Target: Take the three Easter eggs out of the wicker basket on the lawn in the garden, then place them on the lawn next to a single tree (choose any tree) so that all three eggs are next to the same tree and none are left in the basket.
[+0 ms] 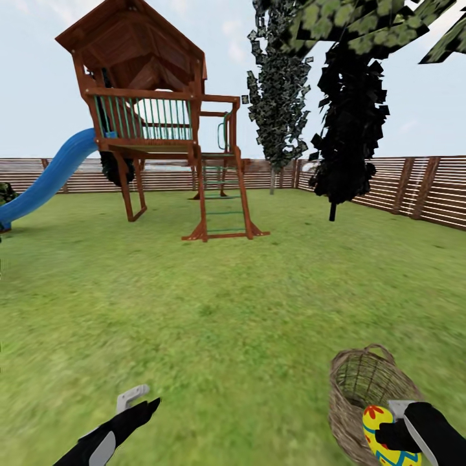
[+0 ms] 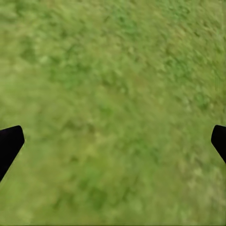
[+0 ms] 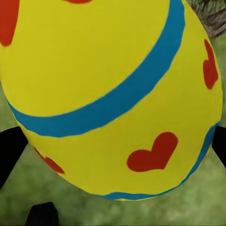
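Note:
One yellow Easter egg [image 1: 377,435] with blue bands and red spots hangs just in front of the wicker basket [image 1: 357,395], at the near right of the lawn [image 1: 220,310]. My right gripper [image 1: 390,441] is shut on it. In the right wrist view the egg [image 3: 113,84] sits between the black fingertips [image 3: 9,153]. The other two eggs are out of view. My left gripper [image 1: 141,402] hovers low over bare grass at the near left, open, with its fingertips [image 2: 9,143] far apart. Green canopy leaves [image 1: 362,22] reach in overhead at the upper right; their trunk is out of view.
A wooden play tower [image 1: 162,123] with a blue slide [image 1: 45,181] stands ahead to the left. A narrow dark columnar tree [image 1: 278,97] and an almost black tree [image 1: 349,129] stand at the back right. A slat fence [image 1: 414,188] rings the grass.

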